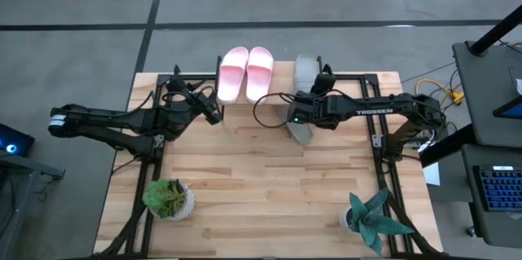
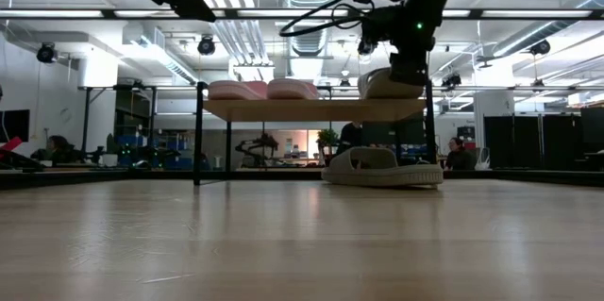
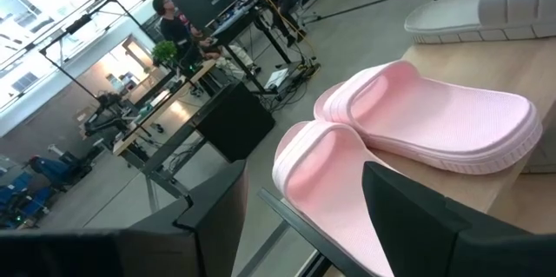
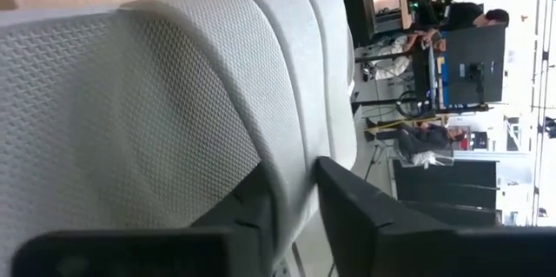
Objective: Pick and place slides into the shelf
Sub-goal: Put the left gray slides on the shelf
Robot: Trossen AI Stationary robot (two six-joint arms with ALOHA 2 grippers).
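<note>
From above, the shelf (image 1: 359, 78) sits along the far edge of the bench (image 1: 261, 187). Two pink slides (image 1: 246, 73) lie side by side on its plank, at the left part, long axes running from near edge to far edge, touching each other. A grey slide (image 1: 306, 71) lies on the plank to their right, parallel to them. The right gripper (image 1: 320, 89) is over that grey slide's near end. A second grey slide (image 1: 300, 130) lies on the bench below the right arm, just in front of the shelf, long axis also near-to-far. The left gripper (image 1: 214, 113) hovers near the pink pair's near ends, touching nothing. Two potted plants (image 1: 170, 199) stand at the near corners.

At table height, the pink slides (image 2: 264, 89) and the grey slide (image 2: 389, 84) rest flat on the shelf top (image 2: 311, 108); the other grey slide (image 2: 382, 167) sits on the bench under it, strap opening facing the camera.

The left wrist camera shows its dark fingers (image 3: 417, 216) spread apart and empty, close to the pink slides (image 3: 417, 129).

The right wrist camera shows its fingers (image 4: 365, 216) on either side of the grey slide's (image 4: 174, 95) edge; whether they pinch it cannot be told.
</note>
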